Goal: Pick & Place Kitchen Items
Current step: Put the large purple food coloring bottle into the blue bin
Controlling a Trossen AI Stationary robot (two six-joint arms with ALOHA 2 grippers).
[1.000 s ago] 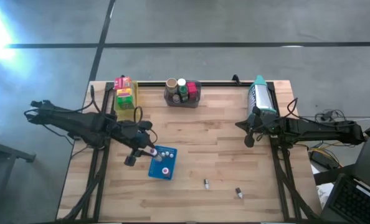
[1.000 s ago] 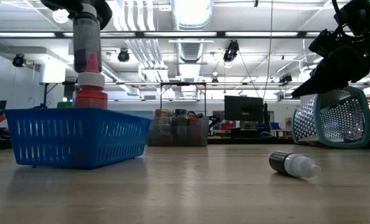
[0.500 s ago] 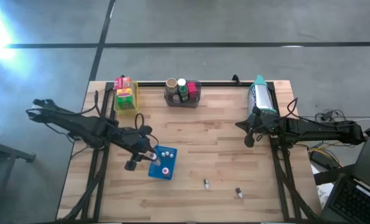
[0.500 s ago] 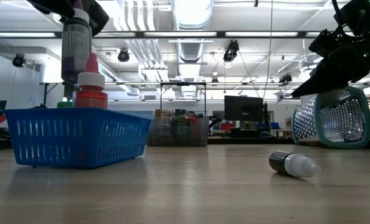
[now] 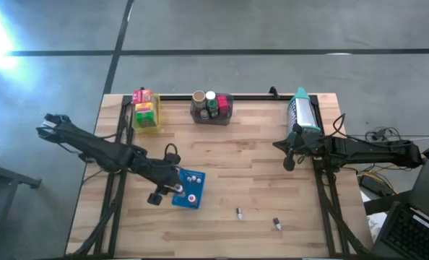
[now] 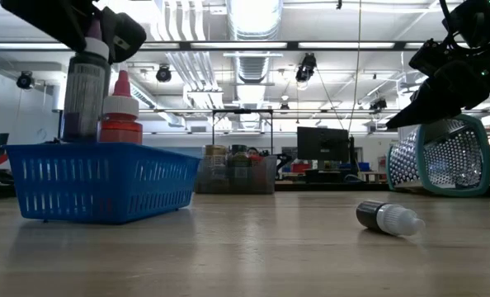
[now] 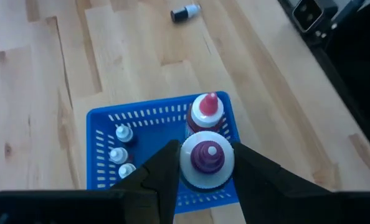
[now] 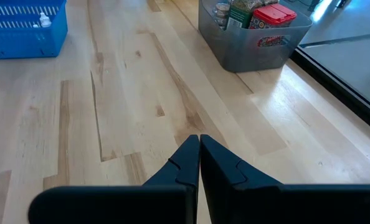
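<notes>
Left fingers (image 7: 172,177) grip a purple-capped bottle (image 7: 207,157) over the blue tray (image 7: 104,121); right fingers (image 8: 200,163) closed.

You see the right gripper (image 8: 199,152) with its two dark fingers pressed together over bare wooden table planks (image 8: 129,93). At eleven o'clock sits the blue slotted plastic basket (image 8: 24,34); at one o'clock, the grey translucent bin (image 8: 253,46) holding a red-lidded jar (image 8: 271,15).
</notes>
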